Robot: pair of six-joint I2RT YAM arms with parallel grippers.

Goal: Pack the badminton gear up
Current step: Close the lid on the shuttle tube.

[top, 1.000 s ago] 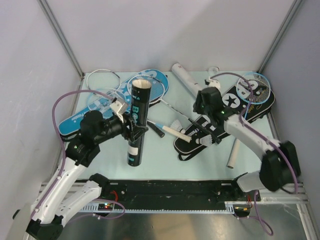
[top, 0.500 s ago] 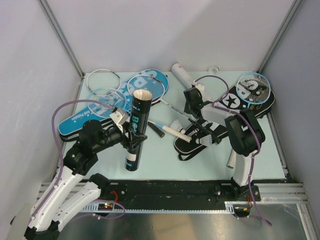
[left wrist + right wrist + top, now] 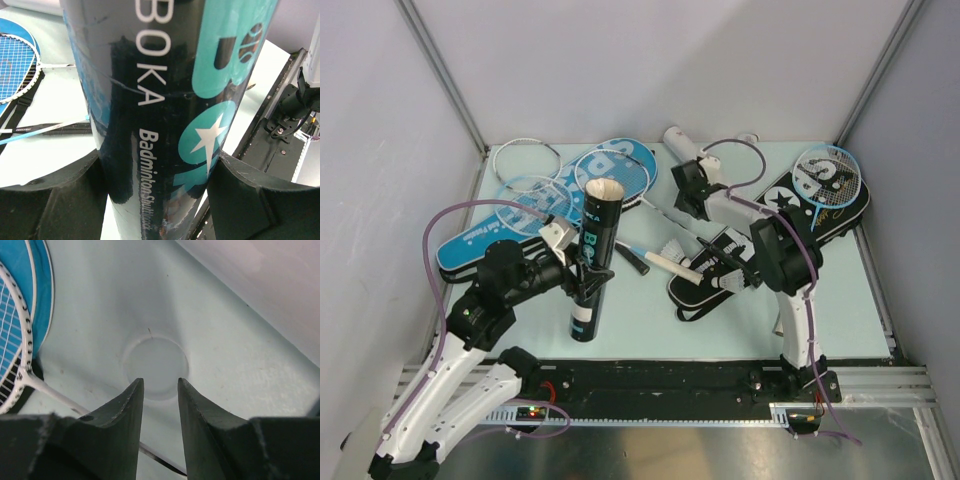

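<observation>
Right gripper [image 3: 160, 384] swings down to clear round lid, slightly apart; left gripper [image 3: 159, 159] clamps black tube [image 3: 603, 215].

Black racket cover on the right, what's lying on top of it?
A racket with a light-blue head lies over the far end of the black cover; what looks like a white shuttlecock rests on its near end. The right arm hides its middle.
</observation>
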